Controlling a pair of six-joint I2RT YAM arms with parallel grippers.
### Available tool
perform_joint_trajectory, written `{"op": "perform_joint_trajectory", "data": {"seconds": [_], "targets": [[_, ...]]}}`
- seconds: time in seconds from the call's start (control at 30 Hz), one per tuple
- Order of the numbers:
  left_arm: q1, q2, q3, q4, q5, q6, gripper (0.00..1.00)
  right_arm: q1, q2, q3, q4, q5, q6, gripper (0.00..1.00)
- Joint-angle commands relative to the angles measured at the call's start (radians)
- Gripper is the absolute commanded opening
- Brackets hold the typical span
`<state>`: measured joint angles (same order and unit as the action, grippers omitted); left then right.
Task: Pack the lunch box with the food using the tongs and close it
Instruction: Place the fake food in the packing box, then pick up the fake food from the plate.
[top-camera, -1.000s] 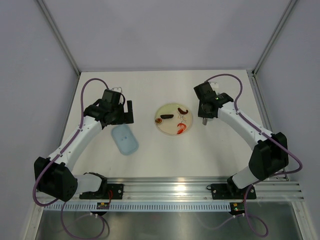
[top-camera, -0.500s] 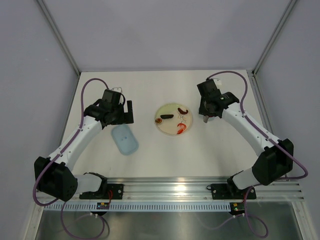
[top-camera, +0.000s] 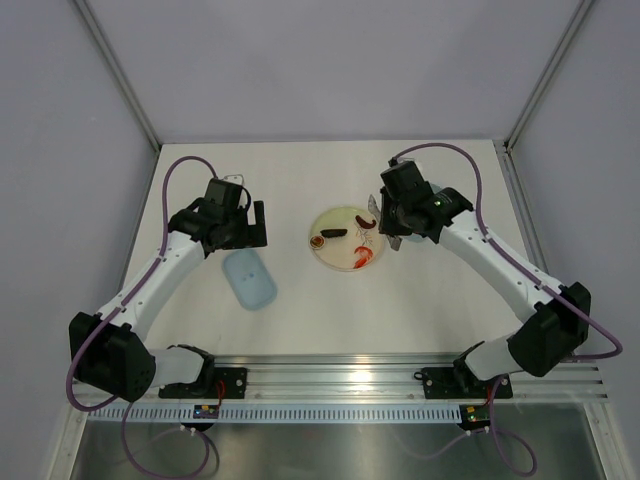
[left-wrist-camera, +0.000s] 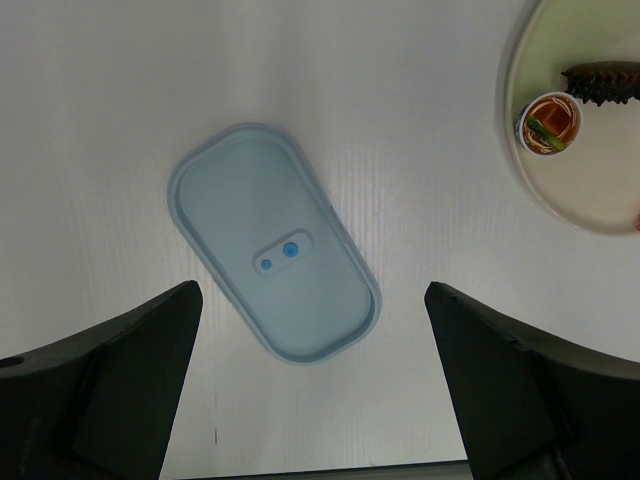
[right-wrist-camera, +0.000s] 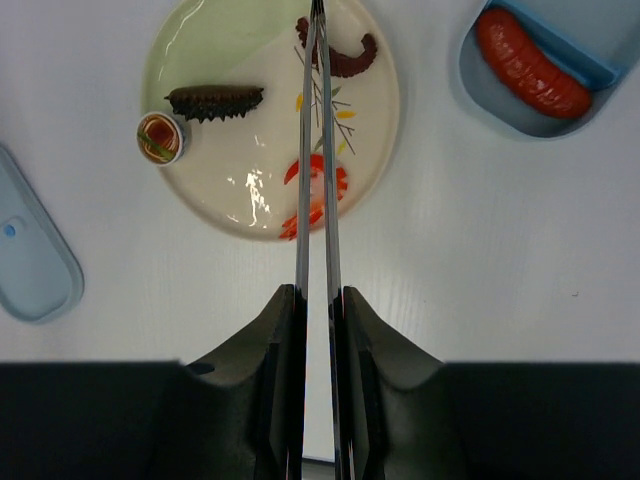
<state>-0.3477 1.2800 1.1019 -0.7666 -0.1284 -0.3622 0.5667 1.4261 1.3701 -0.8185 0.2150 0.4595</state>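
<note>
My right gripper (right-wrist-camera: 318, 296) is shut on the silver tongs (right-wrist-camera: 318, 150), whose blades run nearly together out over the pale-yellow plate (right-wrist-camera: 210, 45). Their tips sit by a dark red curled piece (right-wrist-camera: 350, 58) of food. A red shrimp (right-wrist-camera: 342, 182), a dark brown spiky piece (right-wrist-camera: 214, 100) and a small round cup (right-wrist-camera: 159, 137) also lie on the plate. The blue lunch box (right-wrist-camera: 478, 88) holds a red sausage (right-wrist-camera: 528, 62). Its lid (left-wrist-camera: 272, 255) lies flat below my open left gripper (left-wrist-camera: 311, 300), which is empty. In the top view the box is hidden under the right arm.
The plate (top-camera: 338, 254) lies mid-table between both arms, the lid (top-camera: 249, 279) to its left. Grey walls and frame posts close in the table on three sides, and the aluminium base rail (top-camera: 340, 380) runs along the near edge.
My right arm has swung left, carrying the tongs from beside the plate to over its right half. The left arm and the lid have not moved.
</note>
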Motion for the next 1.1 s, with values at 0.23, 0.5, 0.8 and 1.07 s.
{"op": "perform_joint_trajectory", "data": {"seconds": [0.23, 0.5, 0.8, 1.07], "targets": [[-0.005, -0.005, 0.021, 0.023, -0.016, 0.005, 0.99, 0.070, 0.076, 0.020, 0.024, -0.029, -0.025, 0.25], [-0.007, -0.015, 0.013, 0.016, -0.023, 0.006, 0.99, 0.078, 0.016, -0.029, -0.056, -0.020, 0.013, 0.28], [-0.011, -0.011, 0.007, 0.023, -0.017, 0.000, 0.99, 0.131, -0.058, -0.104, -0.119, -0.016, 0.102, 0.31], [-0.013, -0.016, 0.004, 0.024, -0.020, -0.001, 0.99, 0.150, -0.093, -0.147, -0.154, 0.023, 0.149, 0.30]]}}
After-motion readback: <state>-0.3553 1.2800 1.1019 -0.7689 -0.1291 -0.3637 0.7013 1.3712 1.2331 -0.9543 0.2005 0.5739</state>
